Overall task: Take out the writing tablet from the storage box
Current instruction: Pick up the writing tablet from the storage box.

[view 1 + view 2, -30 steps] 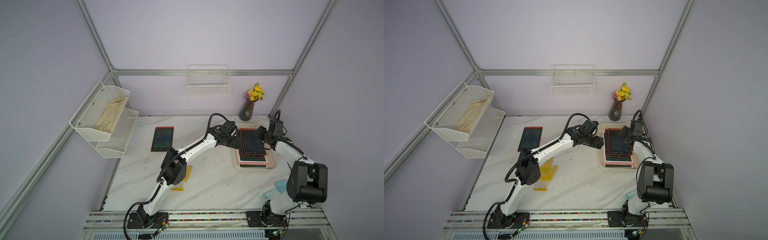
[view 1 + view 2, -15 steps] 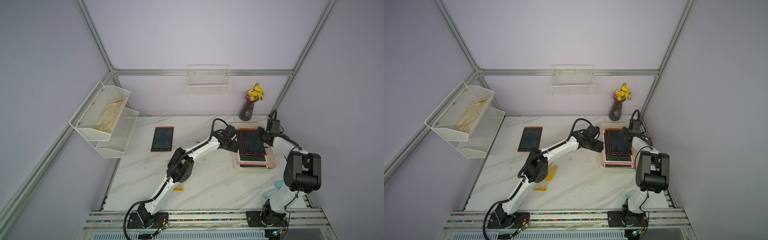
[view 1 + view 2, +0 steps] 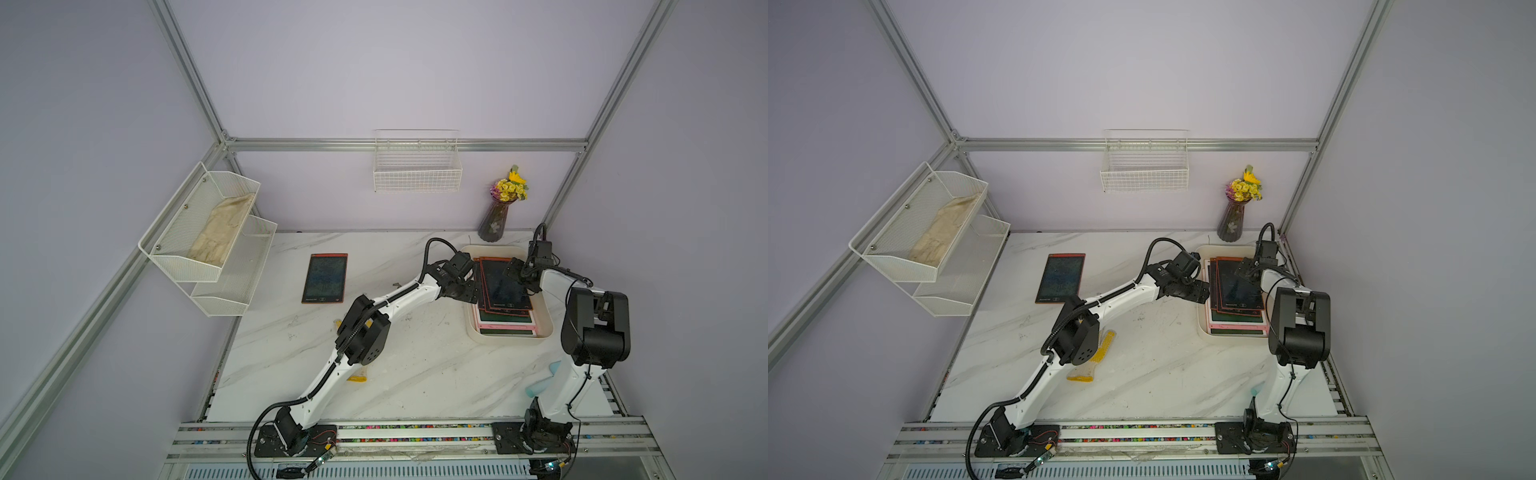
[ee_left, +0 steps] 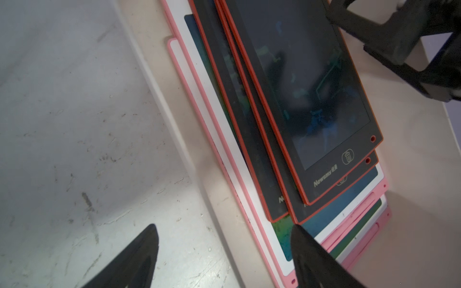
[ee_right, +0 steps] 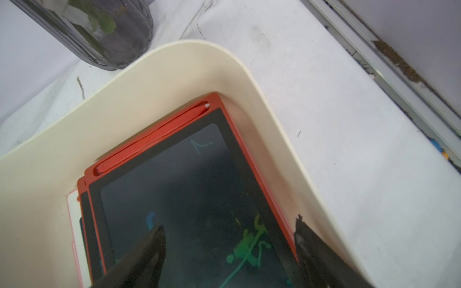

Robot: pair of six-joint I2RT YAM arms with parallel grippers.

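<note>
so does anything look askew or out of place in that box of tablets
Yes: in the storage box the stack is uneven. The red-framed tablets on top sit fanned and skewed against the pink-framed tablets beneath. A yellow glove also lies on the table, partly under the left arm.

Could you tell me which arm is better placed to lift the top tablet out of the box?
Right, probably: the right gripper, open, straddles the long edge of the top writing tablet inside the storage box; the left gripper, open, straddles the box wall, off that tablet.
</note>
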